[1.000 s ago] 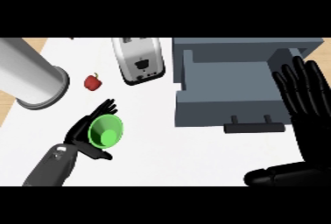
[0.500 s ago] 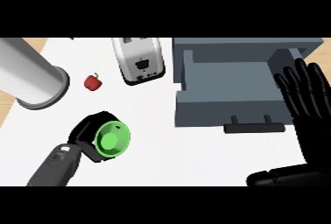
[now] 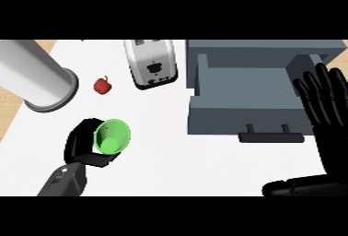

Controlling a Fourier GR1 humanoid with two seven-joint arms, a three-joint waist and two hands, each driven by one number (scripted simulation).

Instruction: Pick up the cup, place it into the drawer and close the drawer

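The left hand [image 3: 80,145] is curling its fingers round the green cup [image 3: 112,137] near the bench's [image 3: 170,156] left edge, well apart from the open drawer [image 3: 248,87]. The cup is looking light, stiff and smooth, so probably slippery, and gripping round its wall below the rim seems safest. The right hand [image 3: 329,115] is resting with straight fingers at the right edge, beside the drawer.

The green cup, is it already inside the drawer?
No, the left hand holds the green cup over the counter, left of the open drawer.
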